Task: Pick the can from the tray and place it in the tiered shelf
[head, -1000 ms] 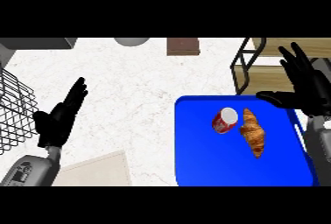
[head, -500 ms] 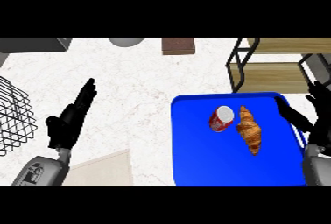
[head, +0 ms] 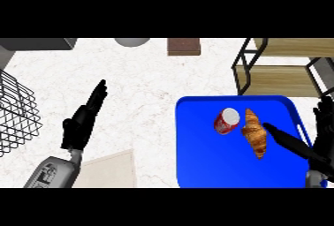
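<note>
white marbled counter (head: 169, 84) fills the view. blue tray (head: 209, 163) sits at lower right; on it the can (head: 227, 121) stands upright – red body, white end up – just left of a croissant (head: 255, 133), the two nearly touching. shelf (head: 287, 66) stands at upper right, just beyond the tray's far edge, wooden tiers in a dark frame. wire basket (head: 16, 112) is at the left edge. right hand (head: 312, 148) is at the tray's right side, open, one finger stretched toward the croissant – it holds nothing. left hand (head: 83, 119) rests open over the counter at left, fingers straight.
</note>
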